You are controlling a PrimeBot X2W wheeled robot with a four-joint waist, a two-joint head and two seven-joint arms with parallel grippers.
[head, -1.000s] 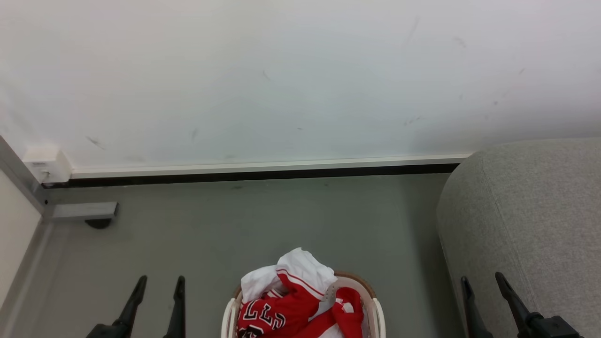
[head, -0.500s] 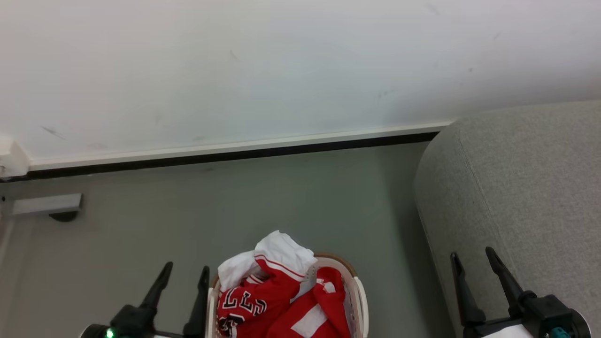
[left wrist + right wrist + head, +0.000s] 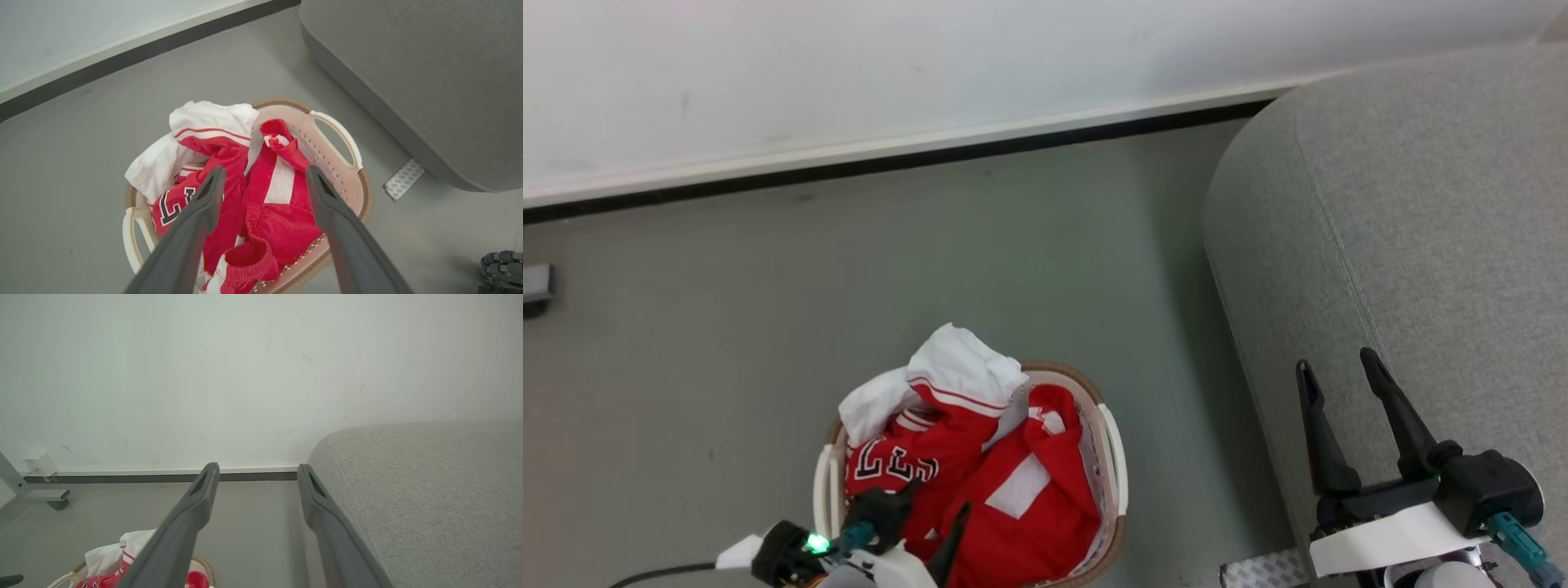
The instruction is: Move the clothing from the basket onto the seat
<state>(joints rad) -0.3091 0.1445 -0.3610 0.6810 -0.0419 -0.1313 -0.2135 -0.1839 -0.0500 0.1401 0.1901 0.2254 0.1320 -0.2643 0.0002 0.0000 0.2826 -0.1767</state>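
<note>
Since all the clothing (image 3: 980, 457) lies heaped in the basket (image 3: 1116, 457) on the floor (image 3: 727, 343), nothing's on the seat (image 3: 1421, 204) yet & the job looks to be at its start.

Far left: grey floor, wall (image 3: 931, 65) behind w/ a dark skirting strip (image 3: 890, 163).

Next, the left tool (image 3: 265, 171) hangs right over the basket, pointed down into the heap. Its fingers (image 3: 192, 220) are spread wide w/ nothing betw. them, prob. lined up for a first grab. Can't tell if the tips touch cloth.

The basket stands on the floor near the seat's left flank, not touching it, so the carry across should be short. Inside, L to R:
- a white garment w/ red stripes (image 3: 964, 367) bulges over the far rim
- a red jersey (image 3: 890, 467) sits under it
- another red piece w/ a white panel (image 3: 1045, 482) lies toward the seat side

Writing: the jersey shows black letters edged white, two L-like shapes plus a curved one, seen at an odd angle. The rest is folded away, so the whole word isn't readable. No brand or tag legible elsewhere.

A small patterned grey patch (image 3: 403, 179) lies on the floor at the seat's foot, no text on it. Then comes the seat itself, light grey fabric w/ a seam.

Far right, the right tool (image 3: 1335, 363) sits over the seat's near left edge, fingers well apart, empty. It's likely parked out of the way, or waiting to take cloth on that side.
</note>
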